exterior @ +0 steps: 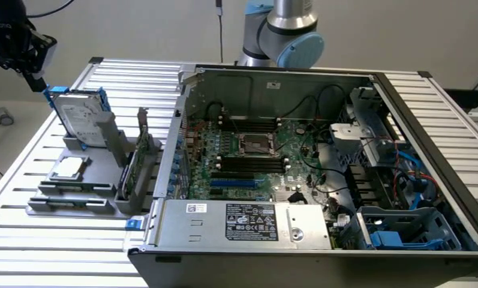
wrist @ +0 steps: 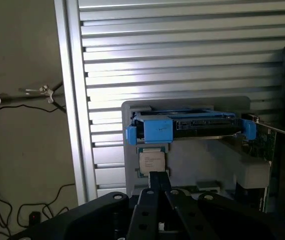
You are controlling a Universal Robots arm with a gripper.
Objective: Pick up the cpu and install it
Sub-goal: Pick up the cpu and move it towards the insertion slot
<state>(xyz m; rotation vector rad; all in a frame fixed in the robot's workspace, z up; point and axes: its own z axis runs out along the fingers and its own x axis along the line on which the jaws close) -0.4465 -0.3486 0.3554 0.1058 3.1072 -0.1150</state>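
In the upper left corner of the exterior view, the gripper (exterior: 35,78) hangs above the slatted table (exterior: 30,240), over the upright hard drive (exterior: 83,120) with blue rails. The cpu (exterior: 69,168) lies flat on a grey holder (exterior: 71,201) at the exterior view's left, below the hard drive and well apart from the gripper. The open computer case (exterior: 319,240) fills the middle and right of the frame, and its dark socket (exterior: 255,144) sits in the centre of the motherboard (exterior: 247,180).

In the wrist view, the gripper (wrist: 157,176) has its fingers (wrist: 155,192) pressed together, clear of everything. The cpu (wrist: 151,161) rests in the grey holder (wrist: 207,160), between the fingertips and the blue-railed hard drive (wrist: 182,127).
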